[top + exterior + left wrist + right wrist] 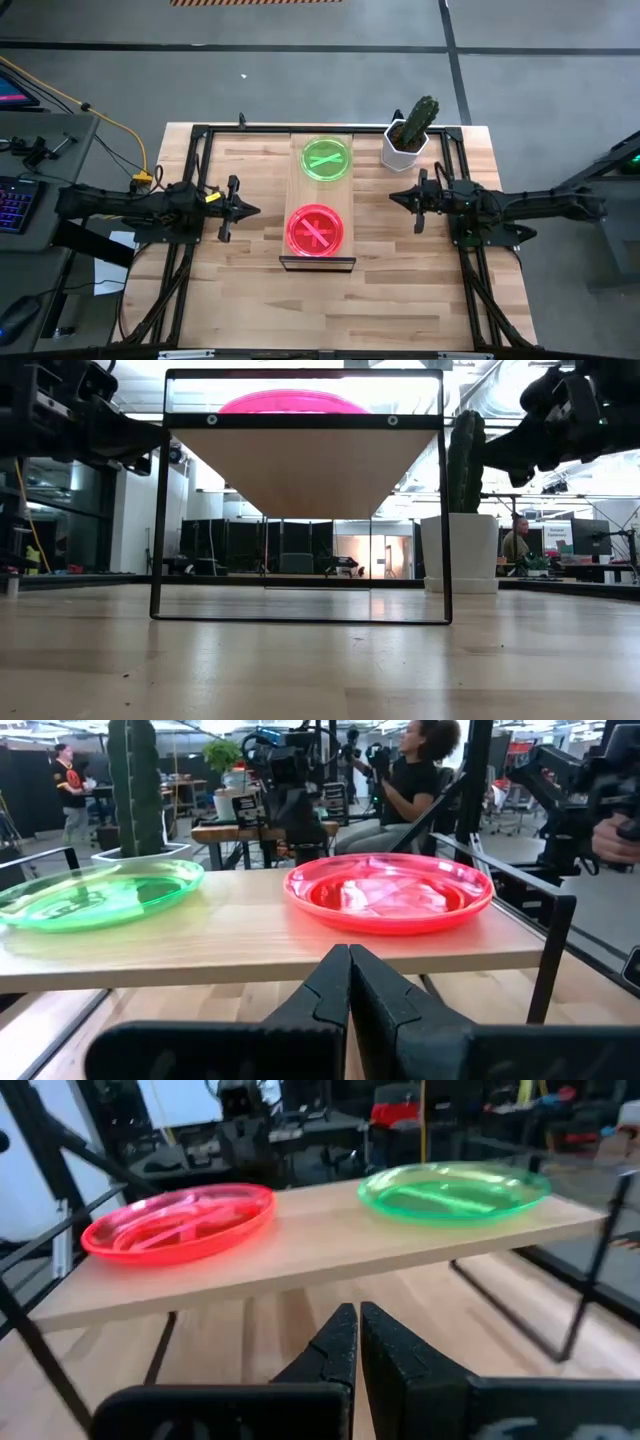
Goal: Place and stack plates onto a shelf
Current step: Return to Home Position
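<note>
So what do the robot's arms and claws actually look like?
Both are dark, slim and jointed: the left arm and the right arm look alike. The left gripper and right gripper each have two black, wedge-shaped fingers. A yellow cable runs toward the left arm, which carries a small yellow tag.

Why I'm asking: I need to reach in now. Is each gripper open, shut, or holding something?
Left gripper: shut, holding nothing.
Right gripper: shut, holding nothing.
</note>
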Controlling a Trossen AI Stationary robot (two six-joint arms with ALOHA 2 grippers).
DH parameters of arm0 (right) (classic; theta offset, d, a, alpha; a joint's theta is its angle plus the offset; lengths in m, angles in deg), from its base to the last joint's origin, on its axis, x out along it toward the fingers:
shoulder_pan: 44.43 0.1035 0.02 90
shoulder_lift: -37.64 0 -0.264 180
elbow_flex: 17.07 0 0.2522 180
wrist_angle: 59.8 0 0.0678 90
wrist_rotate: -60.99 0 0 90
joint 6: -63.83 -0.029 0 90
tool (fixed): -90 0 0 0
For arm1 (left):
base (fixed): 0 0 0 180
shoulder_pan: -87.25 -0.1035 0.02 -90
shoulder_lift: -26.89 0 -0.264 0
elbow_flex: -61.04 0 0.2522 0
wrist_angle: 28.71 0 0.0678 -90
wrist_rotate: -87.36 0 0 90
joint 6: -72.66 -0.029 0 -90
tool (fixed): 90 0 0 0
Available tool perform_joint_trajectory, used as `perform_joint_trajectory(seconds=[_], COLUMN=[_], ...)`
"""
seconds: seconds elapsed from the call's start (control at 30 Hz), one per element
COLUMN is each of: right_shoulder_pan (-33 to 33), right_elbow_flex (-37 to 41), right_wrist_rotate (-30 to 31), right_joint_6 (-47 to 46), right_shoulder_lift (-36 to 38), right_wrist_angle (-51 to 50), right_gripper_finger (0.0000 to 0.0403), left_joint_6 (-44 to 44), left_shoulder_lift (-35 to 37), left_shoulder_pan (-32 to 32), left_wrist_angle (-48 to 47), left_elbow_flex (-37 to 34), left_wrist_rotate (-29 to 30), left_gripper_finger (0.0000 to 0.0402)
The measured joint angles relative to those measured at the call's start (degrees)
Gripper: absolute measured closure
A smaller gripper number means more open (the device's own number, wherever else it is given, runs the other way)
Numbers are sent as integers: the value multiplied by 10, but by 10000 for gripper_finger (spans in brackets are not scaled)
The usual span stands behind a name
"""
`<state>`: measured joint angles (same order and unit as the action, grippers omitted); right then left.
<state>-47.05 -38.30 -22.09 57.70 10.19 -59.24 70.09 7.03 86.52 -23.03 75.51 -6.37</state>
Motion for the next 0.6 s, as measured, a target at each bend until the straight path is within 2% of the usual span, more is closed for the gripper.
perform_joint_trajectory(seconds=[0.3,0.43,0.53,0.6], right_shoulder_pan=[-49,-40,-29,-21], right_elbow_flex=[6,67,69,69], right_wrist_rotate=[-47,-57,-54,-54], right_joint_6=[6,-9,-14,-13], right_shoulder_lift=[132,164,170,172], right_wrist_angle=[-125,-66,-93,-78], right_gripper_finger=[402,403,403,403], left_joint_6=[0,0,0,0], left_shoulder_lift=[0,0,0,0], left_shoulder_pan=[0,0,0,0], left_wrist_angle=[-4,-4,-4,-4], left_elbow_flex=[0,0,0,0], left_wrist_rotate=[0,0,0,0], left_gripper_finger=[401,401,401,401])
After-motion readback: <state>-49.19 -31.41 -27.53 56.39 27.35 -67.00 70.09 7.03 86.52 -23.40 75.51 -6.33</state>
